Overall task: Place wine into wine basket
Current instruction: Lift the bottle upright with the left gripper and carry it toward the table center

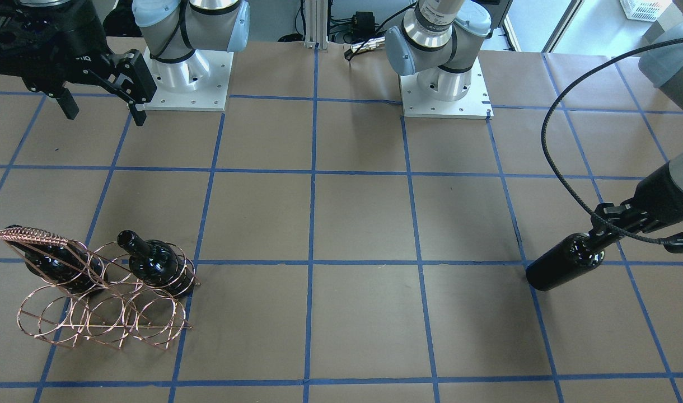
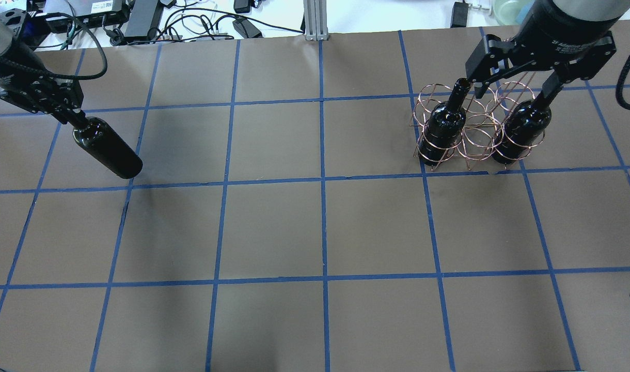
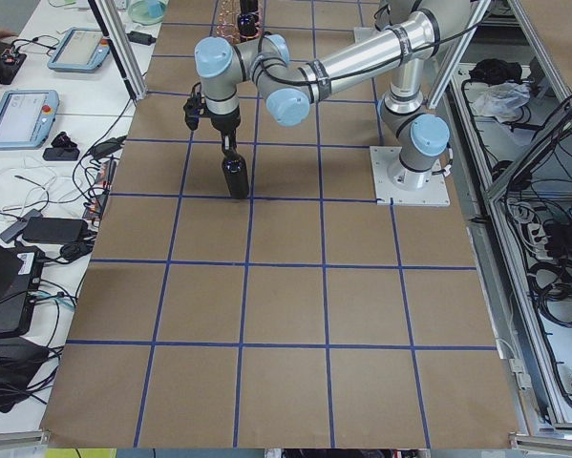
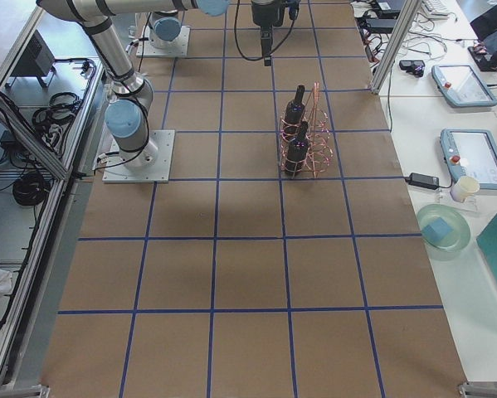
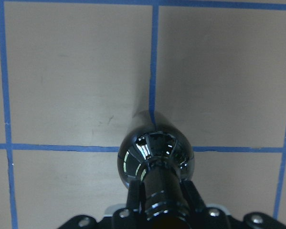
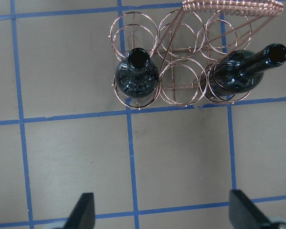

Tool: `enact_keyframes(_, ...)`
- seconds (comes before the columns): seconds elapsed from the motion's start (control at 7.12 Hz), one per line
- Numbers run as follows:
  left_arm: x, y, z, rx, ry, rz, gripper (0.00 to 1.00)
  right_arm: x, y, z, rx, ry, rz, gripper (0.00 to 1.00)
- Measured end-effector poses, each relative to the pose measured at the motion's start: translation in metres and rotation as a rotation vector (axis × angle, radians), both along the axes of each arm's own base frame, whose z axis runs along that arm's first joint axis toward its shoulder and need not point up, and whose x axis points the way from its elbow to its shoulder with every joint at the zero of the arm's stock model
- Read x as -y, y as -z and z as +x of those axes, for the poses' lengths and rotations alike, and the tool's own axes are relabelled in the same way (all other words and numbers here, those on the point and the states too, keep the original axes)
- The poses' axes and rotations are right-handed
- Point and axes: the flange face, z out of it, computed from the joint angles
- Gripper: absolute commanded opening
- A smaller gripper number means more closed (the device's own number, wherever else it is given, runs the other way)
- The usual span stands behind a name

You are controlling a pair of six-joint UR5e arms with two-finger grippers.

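My left gripper (image 2: 69, 114) is shut on the neck of a glossy black wine bottle (image 2: 107, 149) and holds it base down and upright, off the brown paper at the table's left; it also shows in the left wrist view (image 5: 154, 157) and the front view (image 1: 562, 263). The copper wire wine basket (image 2: 470, 147) stands at the far right. Two more black bottles (image 2: 441, 129) (image 2: 521, 129) stand in the outer rings of its row nearer the robot; the ring between them holds nothing. My right gripper (image 2: 514, 92) hangs open and empty above the basket (image 6: 181, 86).
The table is brown paper with a blue tape grid (image 2: 323, 181). The basket's braided handle (image 1: 31, 235) slants up over one bottle. Cables and power supplies (image 2: 139, 18) lie beyond the far edge. The arm bases (image 1: 448, 84) stand on the robot's side.
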Motion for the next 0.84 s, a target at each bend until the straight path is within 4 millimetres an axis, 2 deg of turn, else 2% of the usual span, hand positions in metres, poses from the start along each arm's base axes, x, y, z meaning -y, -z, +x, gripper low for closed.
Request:
enact_keyframes(0.28,-0.019,-0.02,-0.086,-0.004,-0.098,0.013,0.11,0.001,0.001,0.0,0.002,0.0,0.0,1.0)
enact_keyframes(0.84,-0.078,-0.025,-0.241,0.008,-0.317,0.025,0.11,0.001,0.001,0.001,0.003,-0.002,-0.001,1.0)
